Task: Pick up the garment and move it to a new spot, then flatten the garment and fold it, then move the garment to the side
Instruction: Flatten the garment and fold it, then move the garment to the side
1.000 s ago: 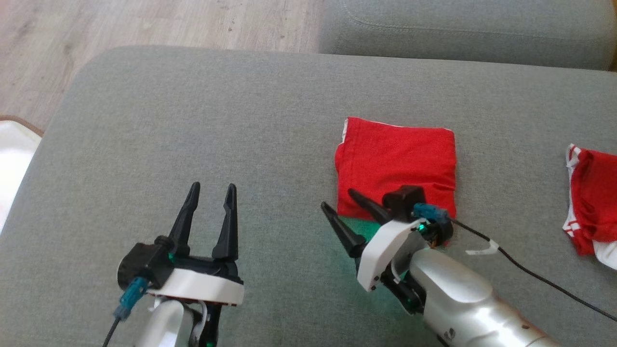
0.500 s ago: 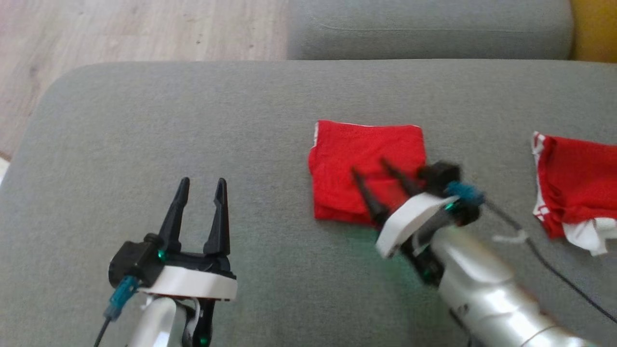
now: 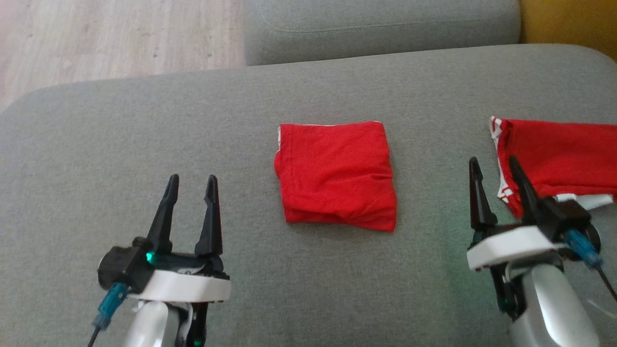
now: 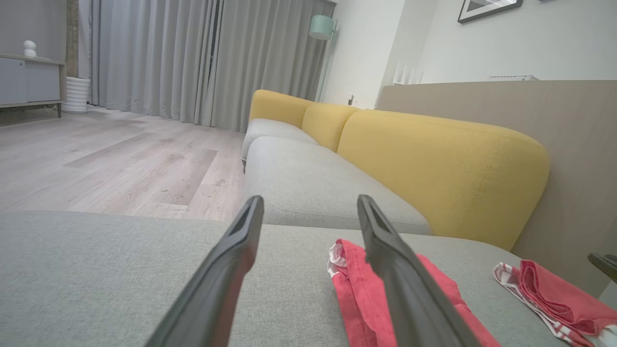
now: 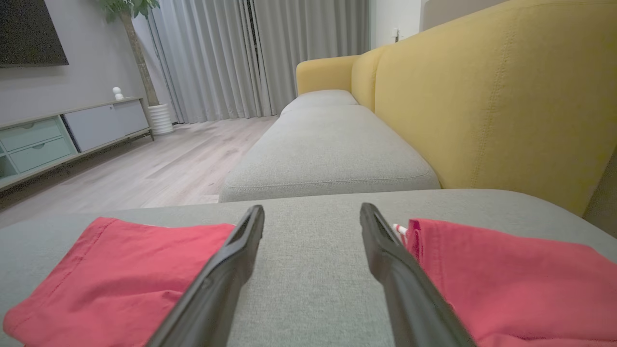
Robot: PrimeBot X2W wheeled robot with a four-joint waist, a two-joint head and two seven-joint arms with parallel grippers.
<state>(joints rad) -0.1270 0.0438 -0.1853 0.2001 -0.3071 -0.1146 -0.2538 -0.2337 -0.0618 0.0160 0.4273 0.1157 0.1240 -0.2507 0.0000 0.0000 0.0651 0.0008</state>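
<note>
A red garment (image 3: 337, 174) lies folded into a neat square on the grey sofa seat (image 3: 193, 125), near the middle of the head view. It also lies low in the left wrist view (image 4: 354, 294) and in the right wrist view (image 5: 115, 270). My left gripper (image 3: 191, 183) stands open at the lower left, well clear of the garment. To the right of the garment my right gripper (image 3: 491, 165) is open, with nothing between its fingers. In the right wrist view the bare seat shows between its fingertips (image 5: 312, 212).
A second red garment with white trim (image 3: 554, 154) lies at the seat's right edge, just beyond my right gripper. A yellow backrest (image 5: 482, 96) rises behind it. Another grey seat cushion (image 3: 376, 24) lies farther back, and wooden floor (image 3: 96, 38) to the left.
My right gripper has lifted off the folded garment's near edge and swung away to the right. The camera turned right, so the whole scene shifted left. My left gripper has kept its pose.
</note>
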